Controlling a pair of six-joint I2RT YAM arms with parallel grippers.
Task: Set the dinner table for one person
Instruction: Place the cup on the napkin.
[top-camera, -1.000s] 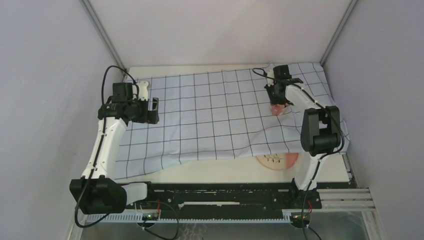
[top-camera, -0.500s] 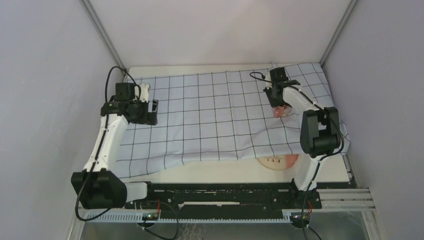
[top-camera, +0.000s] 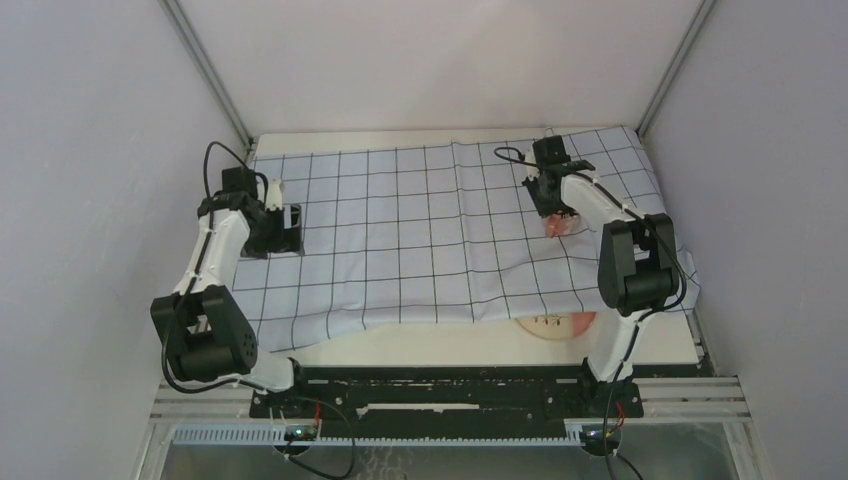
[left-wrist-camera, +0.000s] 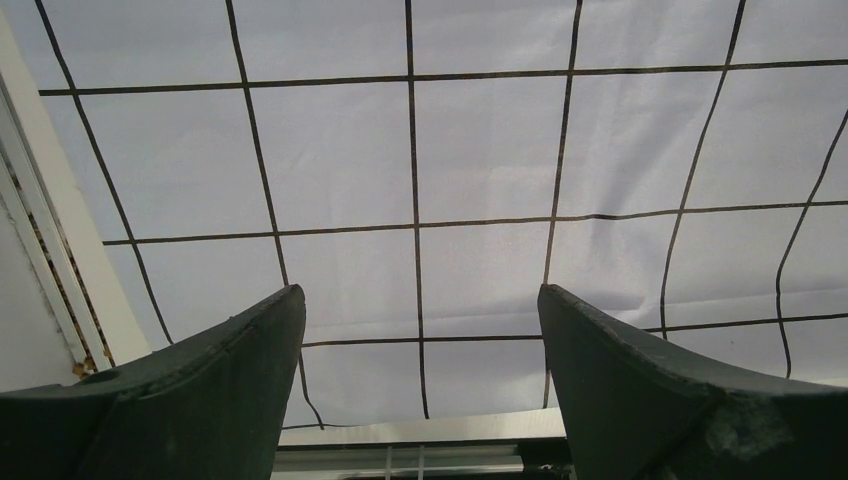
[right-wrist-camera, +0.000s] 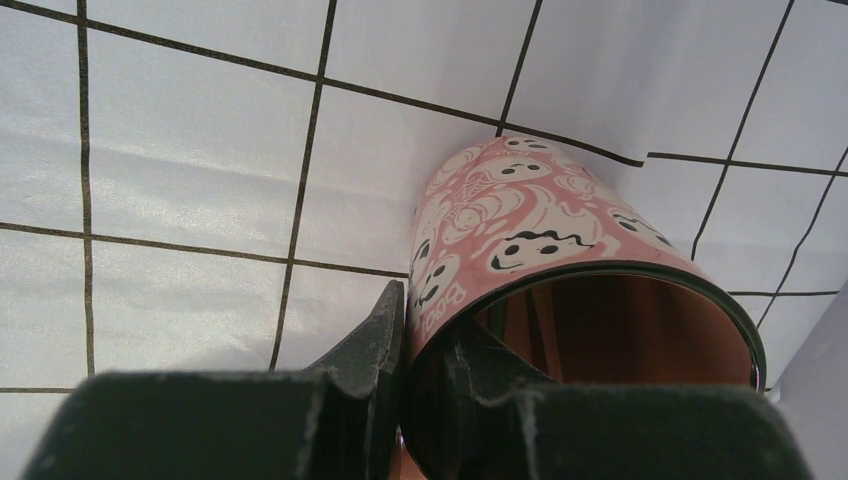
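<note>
Top external view showed the cream-white table (top-camera: 430, 345) filling the cell floor, most of it covered by a pale-blue cloth (top-camera: 420, 230) with a black grid. The cloth lay fairly flat toward the far edge, but its near hem ran uneven and wrinkled, leaving a bare strip of table before the arm bases. A pinkish plate (top-camera: 560, 325) sat at the near right, half tucked beneath that hem rather than on top of the cloth. The left end effector (left-wrist-camera: 420, 292) hung over the cloth's left side, fingers spread wide with nothing between them. The right end effector (right-wrist-camera: 422, 320) was clamped on the wall of a pink ghost-patterned cup (right-wrist-camera: 540, 240), one finger inside the rim and one outside, the cup tilted at the far right of the cloth; whether it touched the cloth could not be told. As I judged it, the cloth was laid, the cup was close to being set down, and the plate was not yet placed on top; no cutlery was in view.
</note>
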